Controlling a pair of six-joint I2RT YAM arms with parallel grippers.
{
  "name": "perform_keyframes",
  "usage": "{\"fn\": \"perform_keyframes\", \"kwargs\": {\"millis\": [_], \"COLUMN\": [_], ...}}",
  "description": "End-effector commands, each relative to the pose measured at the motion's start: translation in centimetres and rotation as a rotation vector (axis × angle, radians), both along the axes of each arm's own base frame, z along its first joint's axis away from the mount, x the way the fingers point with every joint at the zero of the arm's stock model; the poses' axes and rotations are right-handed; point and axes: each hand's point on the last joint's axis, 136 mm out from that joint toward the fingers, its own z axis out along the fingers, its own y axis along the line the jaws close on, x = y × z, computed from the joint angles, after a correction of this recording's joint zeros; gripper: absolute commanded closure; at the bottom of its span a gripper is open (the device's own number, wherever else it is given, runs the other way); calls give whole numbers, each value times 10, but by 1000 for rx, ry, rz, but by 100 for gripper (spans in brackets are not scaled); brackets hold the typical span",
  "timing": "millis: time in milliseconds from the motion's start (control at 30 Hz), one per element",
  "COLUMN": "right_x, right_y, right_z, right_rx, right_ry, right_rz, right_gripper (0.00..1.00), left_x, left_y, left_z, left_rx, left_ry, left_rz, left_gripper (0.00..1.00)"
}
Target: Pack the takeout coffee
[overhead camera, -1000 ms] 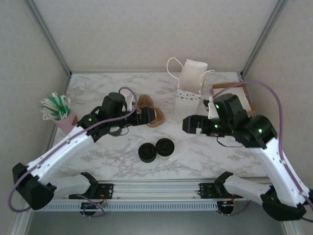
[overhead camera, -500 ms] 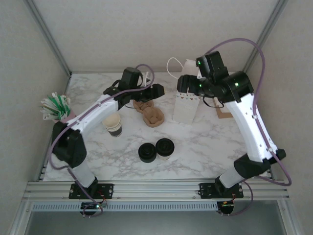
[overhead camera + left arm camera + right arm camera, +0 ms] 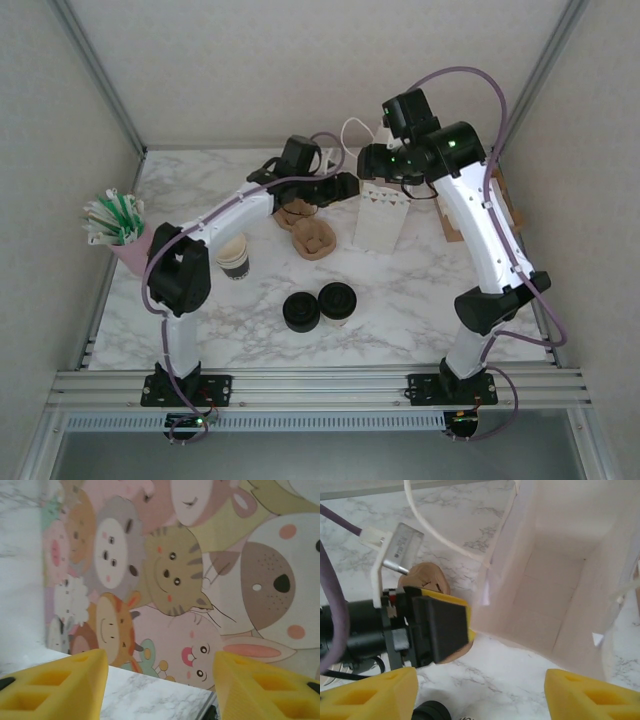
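Counting up: one takeout coffee (image 3: 338, 300) on the table (image 3: 430, 300) just beside one lid pile (image 3: 301, 312), one cup stack (image 3: 233, 256), two pulp carriers (image 3: 311, 238), one paper bag (image 3: 380, 215). Both arms have swung back to the bag since earlier; left jaws face its cartoon side, right jaws hover over its mouth, both spread, empty.

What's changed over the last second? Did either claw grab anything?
Both arms reached from mid-table toward the back: the left claw now sits beside the paper bag, the right claw above its open mouth. Neither took hold of anything. The takeout coffee and cup carrier stayed put.
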Motion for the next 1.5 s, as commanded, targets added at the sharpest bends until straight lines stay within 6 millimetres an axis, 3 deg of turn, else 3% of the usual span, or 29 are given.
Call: {"fn": "perform_keyframes", "kwargs": {"millis": [0, 133, 233, 400, 500, 600, 800, 933, 1367, 1467], "right_x": [1, 4, 5, 3, -3, -6, -5, -2, 6, 8], "right_y": [-7, -14, -21, -27, -20, -14, -22, -27, -20, -21], "right_z": [-1, -6, -7, -8, -11, -19, -42, -50, -70, -75], "right_rx": [-50, -106, -160, -237, -230, -217, -256, -270, -260, -263], "right_ry": [7, 14, 11, 0, 14, 39, 115, 140, 189, 199], "right_rz": [-3, -13, -8, 58, 132, 179, 187, 186, 214, 212], "right_gripper": [35, 42, 49, 59, 62, 64, 65, 71, 73, 79], "left_x": [-12, -32, -41, -49, -58, -66, -71, -72, -71, -71], "left_y": [-27, -50, -52, -26, -10, 7, 48, 66, 69, 69], "left_z": [9, 5, 9, 18, 21, 26, 39, 40, 32, 33], "left_rx": [-42, -50, -47, -15, -4, 10, 11, 19, 21, 20], "left_ry": [-4, 8, -1, -43, -53, -75, -102, -109, -94, -97], "left_rz": [-57, -103, -106, -55, -35, 0, 94, 132, 139, 139], "left_gripper": [43, 44, 43, 40, 39, 38, 34, 32, 32, 32]}}
